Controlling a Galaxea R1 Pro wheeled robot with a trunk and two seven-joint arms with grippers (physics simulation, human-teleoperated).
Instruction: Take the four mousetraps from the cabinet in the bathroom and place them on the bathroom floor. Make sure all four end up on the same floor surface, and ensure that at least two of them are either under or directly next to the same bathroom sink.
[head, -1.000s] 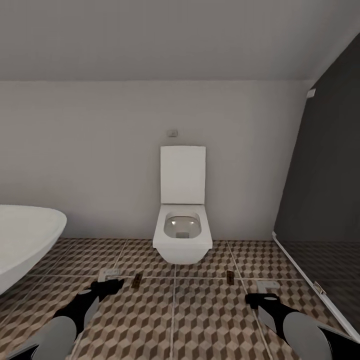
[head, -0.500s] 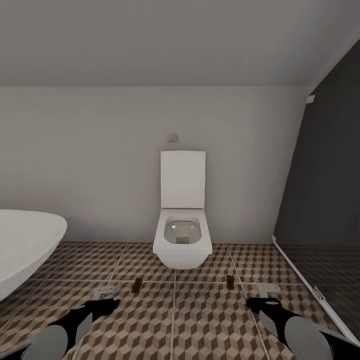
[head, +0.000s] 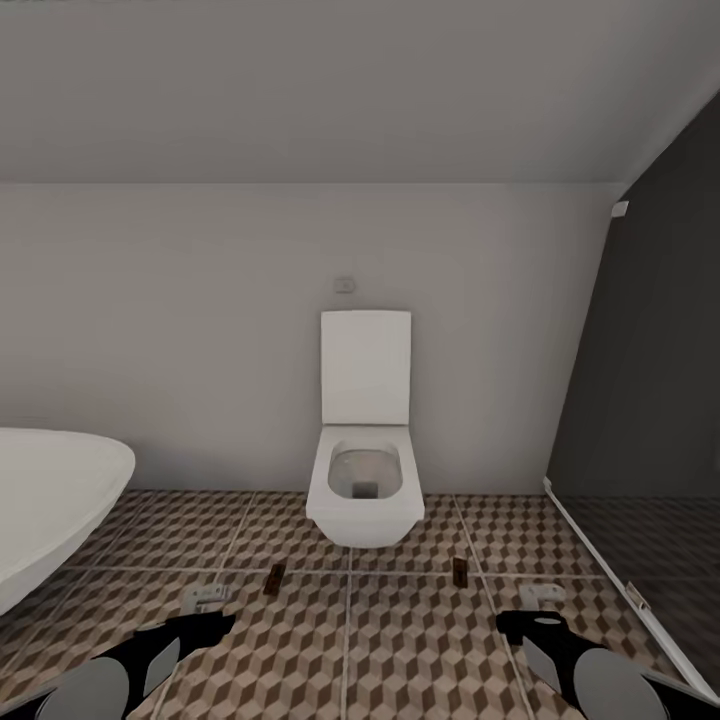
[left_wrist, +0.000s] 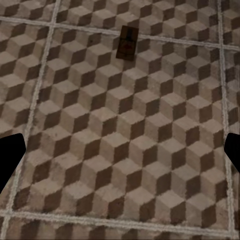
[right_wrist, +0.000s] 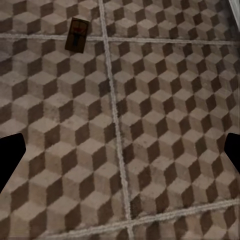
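Note:
Two mousetraps lie flat on the cube-patterned bathroom floor in front of the toilet, one at the left and one at the right. My left gripper hangs low over the tiles, short of the left trap. It is open and empty, and a mousetrap lies ahead of it. My right gripper is likewise open and empty, with a mousetrap ahead of it. The cabinet is out of view.
A white toilet with its lid up stands against the far wall. The rim of the white bathroom sink juts in at the left. A dark glass shower screen with a pale floor rail closes off the right side.
The head view has shifted, so the room sits a little lower in the picture. Both grippers have drawn back toward me, away from the two mousetraps, which lie still.

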